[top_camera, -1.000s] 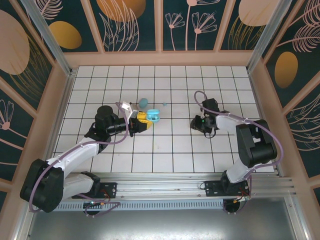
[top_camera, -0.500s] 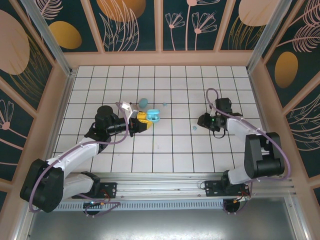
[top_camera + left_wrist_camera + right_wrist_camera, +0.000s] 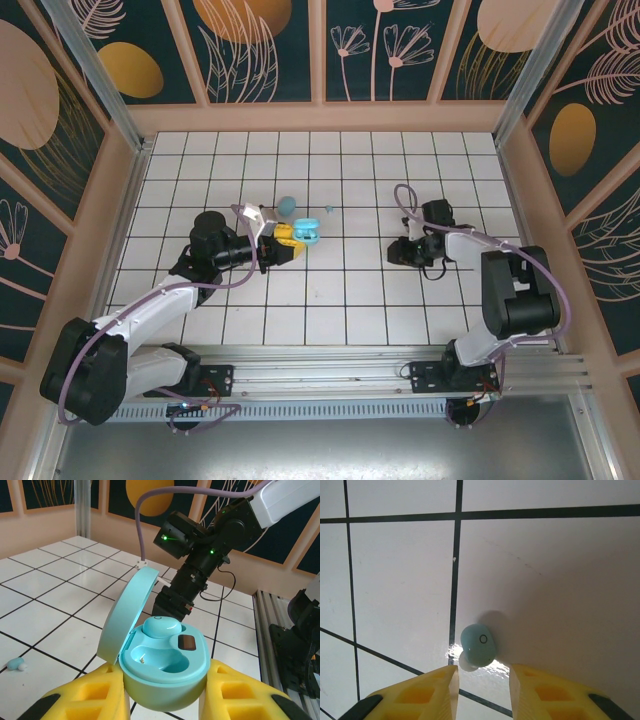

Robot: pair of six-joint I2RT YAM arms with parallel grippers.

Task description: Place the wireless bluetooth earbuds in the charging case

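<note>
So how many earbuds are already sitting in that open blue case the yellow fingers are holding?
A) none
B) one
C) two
B: the left wrist view shows one earbud seated in the far well of the charging case, while the near well is empty.

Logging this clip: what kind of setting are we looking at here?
Probably a purpose-built robot cell, not a home: a white gridded tabletop, printed leaf-pattern walls boxing it in, and the left arm and right arm bolted to an aluminium rail.
</note>
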